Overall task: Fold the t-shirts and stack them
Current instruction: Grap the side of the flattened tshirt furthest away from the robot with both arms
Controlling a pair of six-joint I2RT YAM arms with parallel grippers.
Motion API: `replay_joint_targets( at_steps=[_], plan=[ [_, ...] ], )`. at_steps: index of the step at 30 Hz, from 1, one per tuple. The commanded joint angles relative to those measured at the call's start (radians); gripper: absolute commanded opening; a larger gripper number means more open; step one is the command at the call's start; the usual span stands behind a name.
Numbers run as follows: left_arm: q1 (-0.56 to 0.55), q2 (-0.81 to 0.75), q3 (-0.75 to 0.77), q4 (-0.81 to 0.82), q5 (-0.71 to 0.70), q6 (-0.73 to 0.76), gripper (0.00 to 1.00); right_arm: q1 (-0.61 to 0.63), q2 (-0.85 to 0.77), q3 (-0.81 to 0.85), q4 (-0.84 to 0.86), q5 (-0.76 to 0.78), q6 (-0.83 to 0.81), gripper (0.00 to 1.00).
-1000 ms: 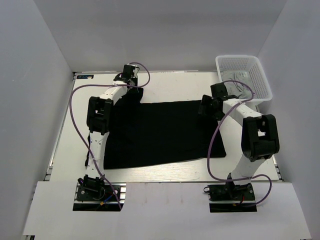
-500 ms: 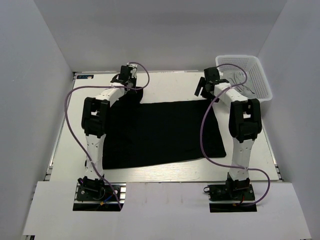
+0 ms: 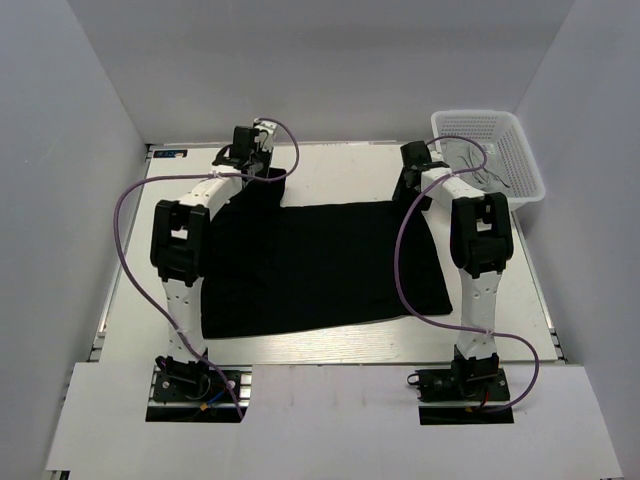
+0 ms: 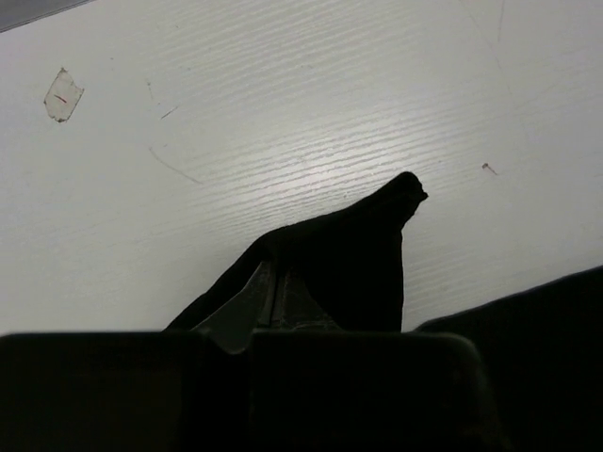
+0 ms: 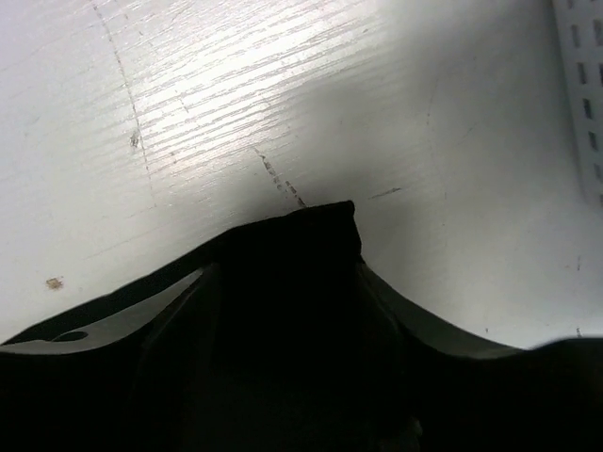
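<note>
- White table (image 3: 330,170) carried everything.
- Black t-shirt (image 3: 320,265) lay spread flat across the table's middle.
- White mesh basket (image 3: 520,160) stood at the far right corner.
- Left gripper (image 4: 283,292) was pinched together on the shirt's far left corner.
- Right gripper (image 5: 283,282) seemingly straddled the far right corner; it was not yet clamped.

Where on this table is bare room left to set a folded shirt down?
Bare table: the near strip before the black t-shirt; the left strip beside it; the far strip behind it. Crowded: far right, between right arm and basket.
</note>
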Motion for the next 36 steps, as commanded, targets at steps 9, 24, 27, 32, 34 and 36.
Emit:
replay_joint_targets(
  at_steps=[9, 24, 27, 32, 34, 36],
  plan=[
    [0.006, -0.198, -0.131, -0.009, 0.004, 0.035, 0.0, 0.012, -0.015, -0.005, 0.018, 0.064, 0.008, 0.0],
    [0.006, -0.439, -0.191, -0.265, -0.009, 0.065, 0.0, 0.028, -0.307, -0.322, 0.219, 0.087, -0.027, 0.0],
    [0.006, -0.508, -0.221, -0.291, -0.022, 0.049, 0.0, 0.031, -0.328, -0.334, 0.233, 0.082, -0.05, 0.0],
    [-0.014, -0.621, -0.323, -0.331, -0.079, -0.109, 0.0, 0.034, -0.391, -0.371, 0.254, 0.078, -0.067, 0.0],
    [-0.014, -0.678, -0.401, -0.331, -0.07, -0.158, 0.0, 0.034, -0.416, -0.402, 0.276, 0.049, -0.069, 0.0],
    [-0.023, -0.704, -0.444, -0.348, -0.088, -0.264, 0.0, 0.035, -0.452, -0.419, 0.277, 0.04, -0.081, 0.0]
  ],
)
